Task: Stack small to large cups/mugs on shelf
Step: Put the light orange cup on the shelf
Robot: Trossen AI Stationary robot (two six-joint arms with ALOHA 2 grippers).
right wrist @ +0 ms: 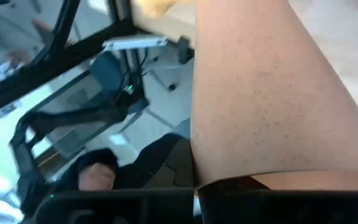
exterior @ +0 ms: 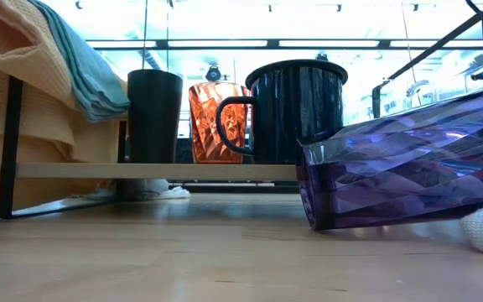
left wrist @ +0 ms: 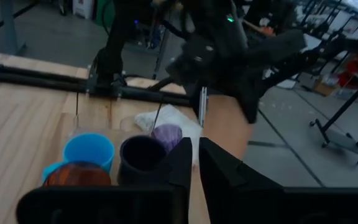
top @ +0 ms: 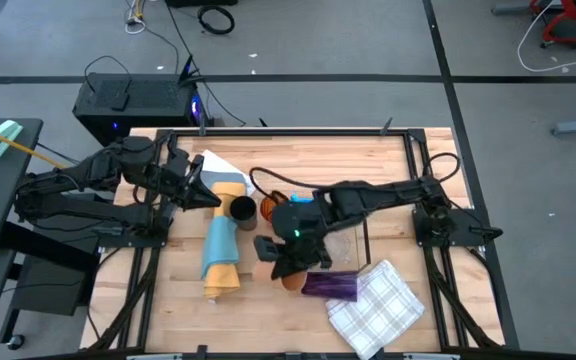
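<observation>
The pale wooden bench [top: 178, 300] lies inside a black tube frame [top: 423, 175]. Seen from above, with the bench's middle as the dial centre, the left arm [top: 78, 190] reaches in from nine o'clock. The right arm [top: 388, 195] comes in from three o'clock and bends down to the centre.

A rolled yellow-and-blue cloth [top: 220, 250] lies at eight o'clock, and a white checked cloth [top: 373, 305] at five o'clock. The low black rod shelf with its light board [exterior: 141, 170] stands across the middle of the bench.

In the low view, three cups stand upright on the shelf in a row. They are a tall matt black cup [exterior: 153, 113], a faceted amber translucent cup [exterior: 212, 117] and a glossy dark handled mug [exterior: 300, 105]. A bright blue plastic cup [left wrist: 89, 152] stands just beside the black one in the left wrist view.

A purple translucent faceted tumbler [exterior: 409, 168] lies on its side on the bench at six o'clock, touching the checked cloth.

The right pincer [top: 293, 262], at the centre, is clamped on a smooth peach cup [right wrist: 266, 99], with the purple tumbler just beside it.

The left pincer [left wrist: 194, 168] hangs higher than the black cup, a little to its left. Its fingers are narrowly parted, with nothing between them.
</observation>
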